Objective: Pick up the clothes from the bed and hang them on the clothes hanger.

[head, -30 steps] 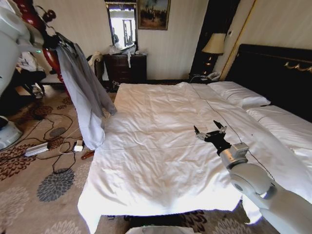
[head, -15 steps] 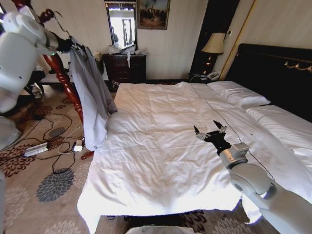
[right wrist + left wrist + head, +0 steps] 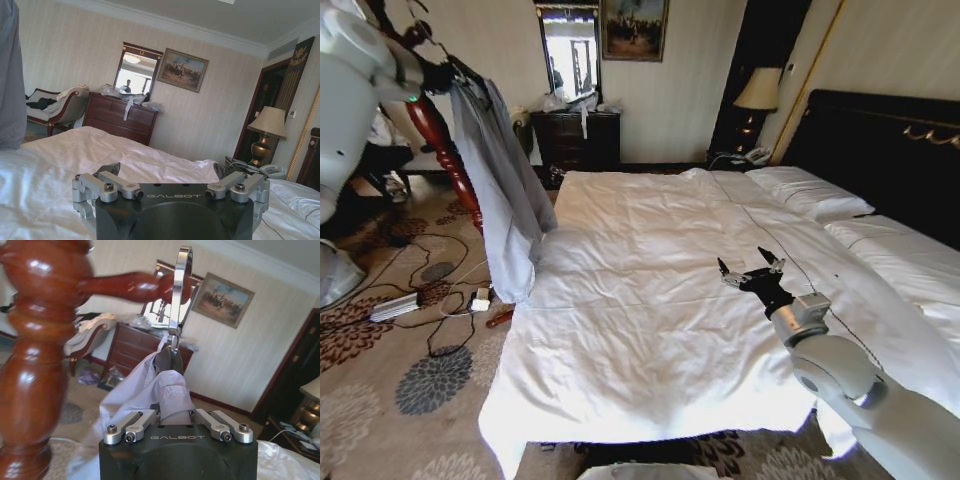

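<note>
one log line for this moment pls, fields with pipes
left hand: shut on clothes, hanger hook at coat stand peg | right hand: open, idle over bed

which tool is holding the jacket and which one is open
The left tool is shut on the grey-blue jacket, raised beside the wooden coat stand. The right tool is open above the bed.

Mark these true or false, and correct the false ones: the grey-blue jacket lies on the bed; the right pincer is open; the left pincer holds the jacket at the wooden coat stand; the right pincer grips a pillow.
1. The grey-blue jacket lies on the bed. False: it hangs beside the bed.
2. The right pincer is open. True.
3. The left pincer holds the jacket at the wooden coat stand. True.
4. The right pincer grips a pillow. False: it is empty above the duvet.
</note>
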Available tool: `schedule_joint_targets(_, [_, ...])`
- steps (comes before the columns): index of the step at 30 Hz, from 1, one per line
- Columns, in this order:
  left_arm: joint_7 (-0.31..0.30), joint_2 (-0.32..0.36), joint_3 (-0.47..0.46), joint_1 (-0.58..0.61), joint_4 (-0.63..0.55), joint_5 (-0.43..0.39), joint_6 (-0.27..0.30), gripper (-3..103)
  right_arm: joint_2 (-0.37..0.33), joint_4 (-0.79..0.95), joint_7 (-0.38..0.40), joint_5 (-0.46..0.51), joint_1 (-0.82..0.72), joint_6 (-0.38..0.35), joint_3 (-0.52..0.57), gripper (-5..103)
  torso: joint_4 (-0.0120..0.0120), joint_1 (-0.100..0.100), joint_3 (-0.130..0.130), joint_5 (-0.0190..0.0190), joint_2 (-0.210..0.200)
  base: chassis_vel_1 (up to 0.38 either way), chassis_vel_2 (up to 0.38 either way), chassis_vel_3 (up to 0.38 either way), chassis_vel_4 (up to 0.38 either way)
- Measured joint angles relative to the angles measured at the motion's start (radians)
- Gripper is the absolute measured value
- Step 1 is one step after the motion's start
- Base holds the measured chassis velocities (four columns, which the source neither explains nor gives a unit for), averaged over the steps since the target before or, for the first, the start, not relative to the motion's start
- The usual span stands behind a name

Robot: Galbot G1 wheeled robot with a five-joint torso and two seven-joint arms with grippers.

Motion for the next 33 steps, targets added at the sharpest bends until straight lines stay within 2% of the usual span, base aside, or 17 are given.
schedule_joint_targets(3, [-0.001, 0.0, -0.005, 0.008, 0.003, 0.001, -0.004, 17, 0.0, 0.0, 0.0, 0.0, 0.0, 0.0, 0.0, 100, -0.0001, 0.0, 0.0, -0.0002, 0.0, 0.0, 0.0, 0.0, 0.0])
schedule_joint_targets(7, [-0.005, 0.001, -0.017, 0.016, -0.001, -0.003, -0.007, 17, 0.0, 0.0, 0.0, 0.0, 0.0, 0.0, 0.0, 100, -0.0015, 0.0, 0.0, 0.0011, 0.0, 0.0, 0.0, 0.0, 0.0])
schedule_joint_targets(10, [-0.006, 0.009, -0.017, 0.022, -0.001, -0.004, -0.006, 17, 0.0, 0.0, 0.0, 0.0, 0.0, 0.0, 0.0, 100, -0.0013, 0.0, 0.0, 0.001, 0.0, 0.0, 0.0, 0.0, 0.0])
schedule_joint_targets(12, [-0.01, 0.024, -0.018, 0.038, -0.008, -0.007, -0.007, 17, 0.0, 0.0, 0.0, 0.0, 0.0, 0.0, 0.0, 100, -0.0002, 0.0, 0.0, 0.0004, 0.0, 0.0, 0.0, 0.0, 0.0])
schedule_joint_targets(17, [-0.019, 0.032, -0.041, 0.068, -0.022, -0.006, -0.013, 17, 0.0, 0.0, 0.0, 0.0, 0.0, 0.0, 0.0, 100, -0.0014, 0.0, 0.0, 0.0015, 0.0, 0.0, 0.0, 0.0, 0.0])
schedule_joint_targets(20, [-0.019, 0.035, -0.049, 0.075, -0.036, -0.005, -0.014, 14, 0.0, 0.0, 0.0, 0.0, 0.0, 0.0, 0.0, 100, -0.0011, 0.0, 0.0, 0.0012, 0.0, 0.0, 0.0, 0.0, 0.0])
schedule_joint_targets(21, [-0.02, 0.037, -0.051, 0.075, -0.042, -0.005, -0.009, 18, 0.0, 0.0, 0.0, 0.0, 0.0, 0.0, 0.0, 100, -0.0007, 0.0, 0.0, 0.0002, 0.0, 0.0, 0.0, 0.0, 0.0])
schedule_joint_targets(23, [-0.022, 0.038, -0.052, 0.076, -0.046, -0.004, -0.007, 18, 0.0, 0.0, 0.0, 0.0, 0.0, 0.0, 0.0, 100, -0.0001, 0.0, 0.0, -0.0006, 0.0, 0.0, 0.0, 0.0, 0.0])
schedule_joint_targets(24, [-0.023, 0.04, -0.054, 0.076, -0.051, -0.002, -0.007, 24, 0.0, 0.0, 0.0, 0.0, 0.0, 0.0, 0.0, 100, -0.0002, 0.0, 0.0, -0.0011, 0.0, 0.0, 0.0, 0.0, 0.0])
schedule_joint_targets(25, [-0.024, 0.05, -0.058, 0.074, -0.069, 0.002, -0.007, 29, 0.0, 0.0, 0.0, 0.0, 0.0, 0.0, 0.0, 100, -0.0004, 0.0, 0.0, 0.0, 0.0, 0.0, 0.0, 0.0, 0.0])
schedule_joint_targets(26, [-0.024, 0.05, -0.058, 0.074, -0.069, 0.002, -0.007, 29, 0.0, 0.0, 0.0, 0.0, 0.0, 0.0, 0.0, 100, -0.0004, 0.0, 0.0, 0.0, 0.0, 0.0, 0.0, 0.0, 0.0])
schedule_joint_targets(30, [-0.024, 0.099, -0.058, 0.075, -0.145, 0.017, 0.0, 51, 0.0, 0.0, 0.0, 0.0, 0.0, 0.0, 0.0, 100, -0.0011, 0.0, 0.0, 0.0009, 0.0, 0.0, 0.0, 0.0, 0.0])
schedule_joint_targets(32, [-0.025, 0.11, -0.058, 0.078, -0.164, 0.018, 0.001, 51, 0.0, 0.0, 0.0, 0.0, 0.0, 0.0, 0.0, 100, -0.0007, 0.0, 0.0, 0.0006, 0.0, 0.0, 0.0, 0.0, 0.0])
schedule_joint_targets(33, [-0.032, 0.123, -0.059, 0.082, -0.188, 0.018, 0.003, 56, 0.0, 0.0, 0.0, 0.0, 0.0, 0.0, 0.0, 100, -0.0003, 0.0, 0.0, 0.0002, 0.0, 0.0, 0.0, 0.0, 0.0])
